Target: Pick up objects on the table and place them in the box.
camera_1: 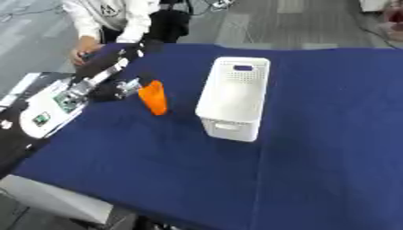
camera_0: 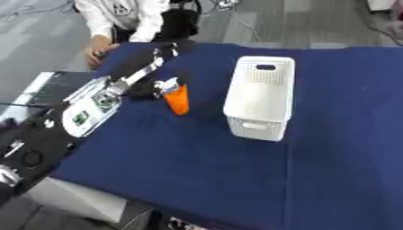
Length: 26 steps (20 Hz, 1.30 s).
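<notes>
An orange cup stands on the blue cloth, left of the white box point(camera_0: 260, 96). My left hand point(camera_0: 150, 89) is open at its upper end, and the arm reaches in from the lower left. The box is a tall white plastic basket with a perforated wall and a handle slot, standing mid-table about a hand's width to the right of the orange object. What lies inside the box is hidden. My right hand shows in no view.
The table point(camera_0: 236, 179) is covered in dark blue cloth; its left edge runs diagonally beside my forearm, and its near edge drops to the floor. A dark shape point(camera_0: 178, 24) stands at the far edge behind my hand.
</notes>
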Each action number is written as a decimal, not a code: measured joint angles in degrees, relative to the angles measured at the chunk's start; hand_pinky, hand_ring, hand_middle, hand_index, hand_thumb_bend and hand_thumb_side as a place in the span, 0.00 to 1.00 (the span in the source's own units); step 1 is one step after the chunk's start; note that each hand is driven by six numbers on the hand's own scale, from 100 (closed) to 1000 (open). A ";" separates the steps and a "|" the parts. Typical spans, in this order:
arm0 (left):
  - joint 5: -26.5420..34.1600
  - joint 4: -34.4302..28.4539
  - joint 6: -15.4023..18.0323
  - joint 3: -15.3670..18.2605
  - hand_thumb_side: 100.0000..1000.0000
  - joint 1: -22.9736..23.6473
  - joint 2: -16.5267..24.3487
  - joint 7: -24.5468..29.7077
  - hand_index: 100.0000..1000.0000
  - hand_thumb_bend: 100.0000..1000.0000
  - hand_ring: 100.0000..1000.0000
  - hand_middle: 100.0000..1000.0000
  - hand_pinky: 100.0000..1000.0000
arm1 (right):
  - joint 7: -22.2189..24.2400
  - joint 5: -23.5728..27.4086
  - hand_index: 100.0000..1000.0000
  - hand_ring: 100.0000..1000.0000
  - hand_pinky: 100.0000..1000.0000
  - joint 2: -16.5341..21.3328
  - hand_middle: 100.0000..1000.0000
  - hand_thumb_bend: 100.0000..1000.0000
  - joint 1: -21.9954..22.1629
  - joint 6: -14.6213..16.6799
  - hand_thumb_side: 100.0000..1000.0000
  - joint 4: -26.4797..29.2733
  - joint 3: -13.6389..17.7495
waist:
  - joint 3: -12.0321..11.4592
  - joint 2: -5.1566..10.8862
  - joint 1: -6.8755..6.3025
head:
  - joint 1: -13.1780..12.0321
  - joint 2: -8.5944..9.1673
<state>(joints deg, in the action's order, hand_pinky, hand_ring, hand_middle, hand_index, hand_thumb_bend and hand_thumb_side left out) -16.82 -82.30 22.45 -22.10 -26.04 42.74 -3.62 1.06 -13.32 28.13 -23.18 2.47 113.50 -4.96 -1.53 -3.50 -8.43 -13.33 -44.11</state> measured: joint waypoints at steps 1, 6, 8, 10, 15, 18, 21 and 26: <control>-0.04 0.02 0.08 -0.02 1.00 -0.02 -0.24 0.11 1.00 0.19 1.00 1.00 1.00 | 0.01 0.00 0.67 0.59 0.39 -0.01 0.62 0.00 -0.03 0.00 0.93 0.00 -0.01 | 0.01 -0.03 0.01 | -0.06 0.00; -0.61 0.44 0.29 -0.35 1.00 -0.28 -0.89 0.79 1.00 0.18 1.00 1.00 1.00 | 0.11 0.00 0.67 0.60 0.39 -0.04 0.62 0.00 -0.40 -0.09 0.93 0.01 -0.01 | 0.24 -0.18 0.03 | -0.37 0.00; -1.09 0.72 0.41 -0.36 1.00 -0.41 -1.09 0.99 1.00 0.16 1.00 1.00 1.00 | 0.15 0.00 0.67 0.60 0.39 -0.05 0.62 0.00 -0.40 -0.12 0.93 0.02 -0.01 | 0.32 -0.24 0.03 | -0.58 0.01; -2.14 1.05 0.20 -0.35 1.00 -0.41 -1.26 1.18 1.00 0.14 1.00 1.00 1.00 | 0.20 0.00 0.67 0.60 0.39 -0.05 0.62 0.00 -0.41 -0.18 0.93 0.02 -0.01 | 0.32 -0.24 0.03 | -0.71 0.02; -6.55 1.58 -2.34 -0.30 1.00 0.79 -1.20 0.84 1.00 0.10 1.00 1.00 1.00 | 0.21 0.00 0.67 0.60 0.39 -0.06 0.62 0.00 -0.41 -0.18 0.93 0.02 -0.01 | 0.31 -0.24 0.03 | -0.80 0.02; -9.25 1.68 -4.61 -0.23 1.00 2.21 -0.35 0.47 1.00 0.08 1.00 1.00 1.00 | 0.21 0.00 0.67 0.60 0.39 -0.06 0.62 0.00 -0.41 -0.19 0.93 0.02 -0.01 | 0.21 -0.25 0.03 | -0.80 0.02; -10.90 1.71 -6.27 0.21 1.00 3.99 0.80 -0.09 1.00 0.07 1.00 1.00 1.00 | 0.20 0.00 0.67 0.60 0.39 -0.06 0.62 0.00 -0.41 -0.19 0.93 0.02 0.00 | -0.02 -0.25 0.03 | -0.78 0.04; -12.57 1.85 -8.04 1.49 1.00 6.79 2.31 -1.31 1.00 0.06 1.00 1.00 1.00 | 0.18 0.00 0.67 0.60 0.39 -0.06 0.62 0.00 -0.41 -0.20 0.93 0.02 0.00 | -0.25 -0.25 0.03 | -0.75 0.04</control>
<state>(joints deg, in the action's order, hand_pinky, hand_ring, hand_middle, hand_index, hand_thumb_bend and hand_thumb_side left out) -29.38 -80.46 14.41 -20.61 -19.25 45.04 -4.93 1.25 -13.32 28.07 -23.59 2.27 113.52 -4.96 -1.78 -3.75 -8.40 -14.08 -44.07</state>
